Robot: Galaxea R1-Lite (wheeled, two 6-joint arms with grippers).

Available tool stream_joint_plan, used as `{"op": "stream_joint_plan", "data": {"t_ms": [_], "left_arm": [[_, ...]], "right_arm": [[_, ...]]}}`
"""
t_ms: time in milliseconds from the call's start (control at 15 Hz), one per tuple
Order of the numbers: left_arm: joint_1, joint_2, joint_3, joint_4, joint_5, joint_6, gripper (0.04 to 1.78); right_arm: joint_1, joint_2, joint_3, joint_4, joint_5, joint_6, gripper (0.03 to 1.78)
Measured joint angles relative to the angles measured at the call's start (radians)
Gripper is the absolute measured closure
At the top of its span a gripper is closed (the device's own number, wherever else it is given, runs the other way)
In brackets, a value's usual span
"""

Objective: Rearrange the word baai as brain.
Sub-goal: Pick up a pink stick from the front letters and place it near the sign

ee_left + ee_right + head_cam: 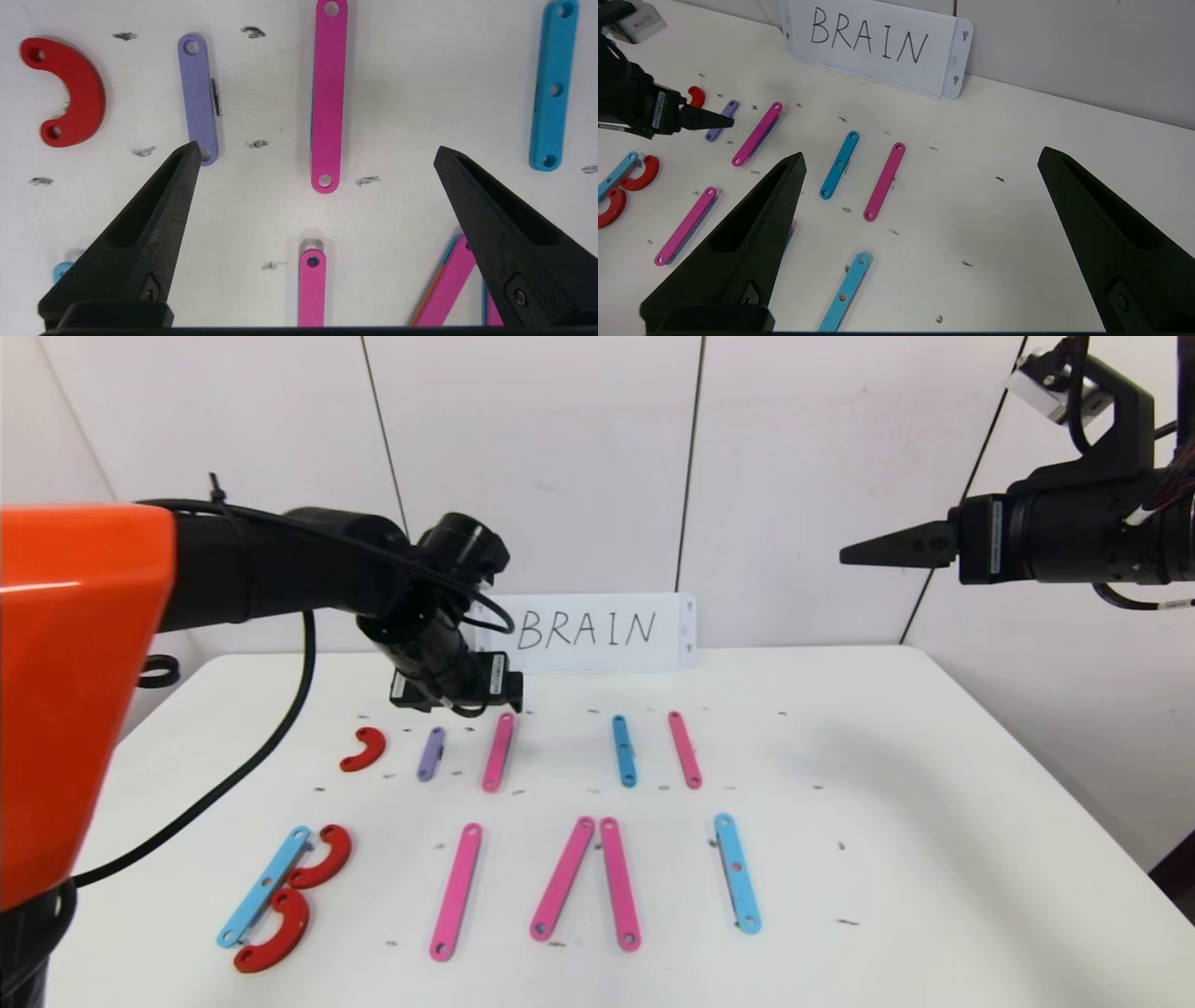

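The front row holds a B made of a light-blue bar [264, 887] and two red curves [324, 857], a pink bar [456, 890], two pink bars [563, 877] leaning into a peak, and a light-blue bar [737, 872]. The back row holds a red curve [363, 749], a purple bar [430, 753], a pink bar [499, 752], a blue bar [624, 750] and another pink bar [684, 749]. My left gripper [457, 695] hovers open and empty over the back-row pink bar [328, 93]. My right gripper [845, 557] is open and empty, raised high at the right.
A white card [597, 631] with handwritten BRAIN leans on the back wall. Small dark marks dot the white table [887, 821]. The right third of the table bears no pieces. The table's edges run along the right and front.
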Motion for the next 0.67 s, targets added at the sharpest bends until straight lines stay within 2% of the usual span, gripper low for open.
{"op": "stream_joint_plan", "data": {"t_ms": [333,667], "left_arm": [[-0.013,-0.207,0.083,0.039,0.012,0.009,0.07],[-0.083,-0.388,0.315,0.033,0.012,0.002,0.07]], "right_arm": [[0.000,-0.006,0.001,0.000,0.000,0.000,0.07],[0.000,-0.007,0.002,0.000,0.000,0.000,0.07]]}}
